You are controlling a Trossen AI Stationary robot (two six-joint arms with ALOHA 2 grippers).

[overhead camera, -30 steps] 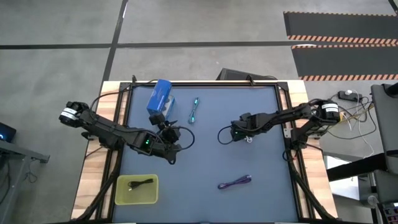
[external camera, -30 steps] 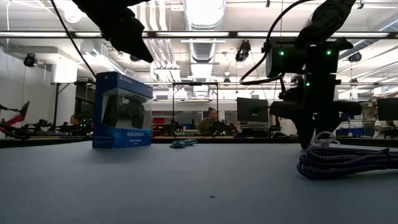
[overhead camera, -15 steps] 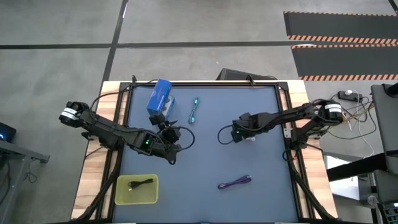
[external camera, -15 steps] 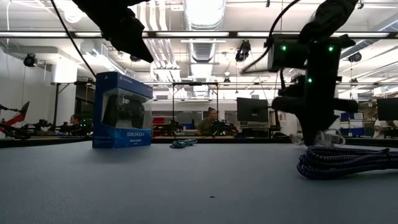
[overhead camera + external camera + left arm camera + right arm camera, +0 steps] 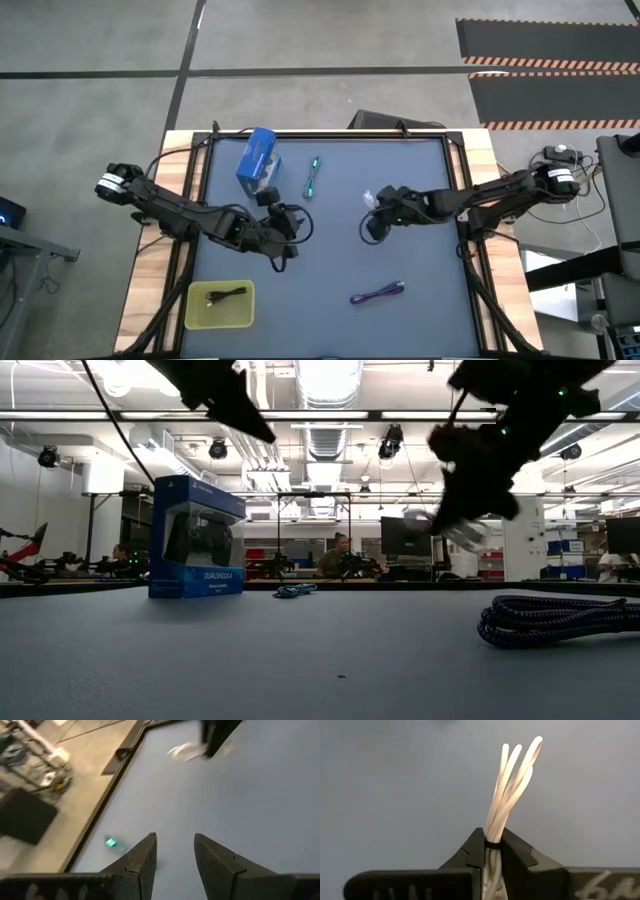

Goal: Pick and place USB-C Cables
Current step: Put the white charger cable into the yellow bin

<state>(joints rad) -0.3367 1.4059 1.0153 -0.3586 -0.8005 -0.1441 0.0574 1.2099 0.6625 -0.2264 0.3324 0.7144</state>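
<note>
White USB-C cable (image 5: 510, 785) pinched between the fingers (image 5: 470, 852) of the right tool (image 5: 374, 213), lifted clear of the desk (image 5: 420, 260), loops sticking out past the fingertips. Right arm stretched in from the right edge, reaching leftward over mid-desk, tool tilted in the low view. Left arm stretched from the far left, bent toward the centre, left tool (image 5: 172, 852) spread with nothing between the fingers, hovering above the desk just near of the blue box (image 5: 256, 156). Teal cable (image 5: 313, 177) lying far of centre, just right of the box, well apart from both tools. Purple cable (image 5: 377, 293) lying near side, right of centre, below the right arm's reach. Black cable (image 5: 226, 294) resting inside the yellow tray (image 5: 195, 315) at the near left corner. No obstruction between right tool and tray except the left tool close to the path between
</note>
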